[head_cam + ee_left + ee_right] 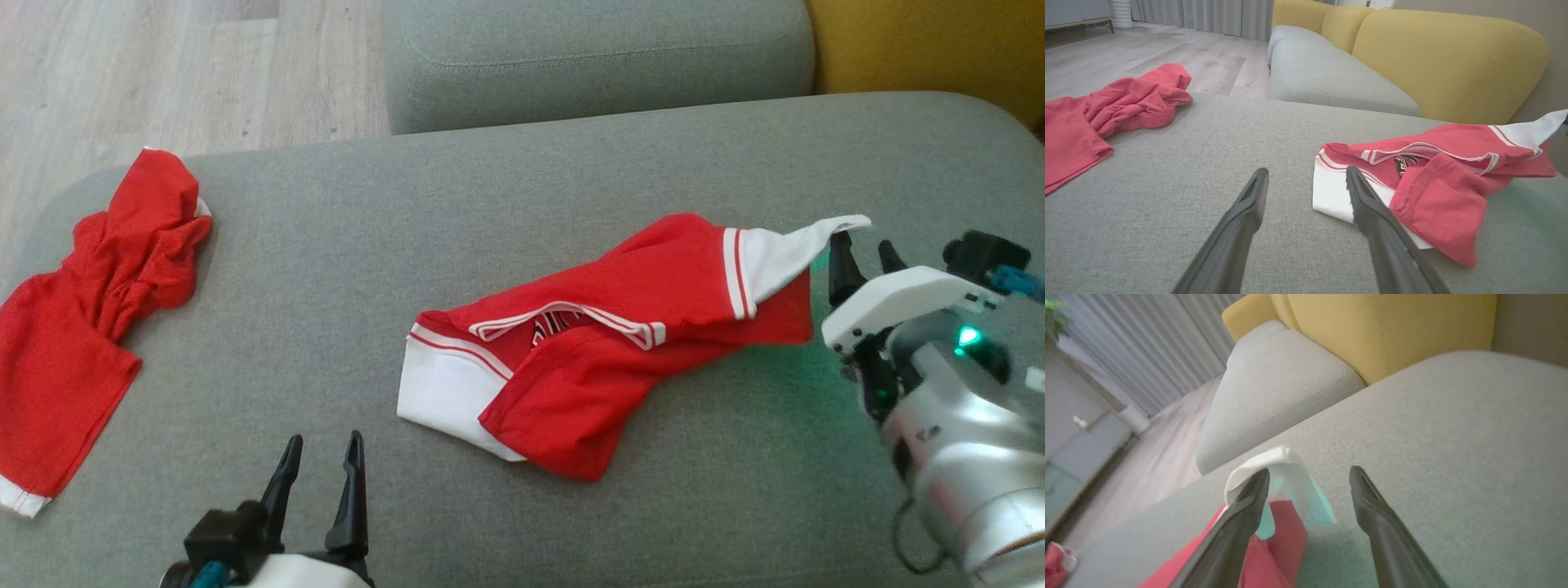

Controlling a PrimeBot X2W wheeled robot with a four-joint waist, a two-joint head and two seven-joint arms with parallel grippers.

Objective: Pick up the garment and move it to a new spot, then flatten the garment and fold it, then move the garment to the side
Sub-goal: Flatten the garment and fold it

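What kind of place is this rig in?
Probably a home living room: grey sofa with yellow backrest, wood floor, long curtains.

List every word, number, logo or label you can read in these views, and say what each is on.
No text is readable.
Dark and white print inside the neck opening of the red and white fabric shirt on the grey sofa cushion: mostly hidden by folds, unreadable.
Crumpled red fabric garment at the left: no lettering visible.
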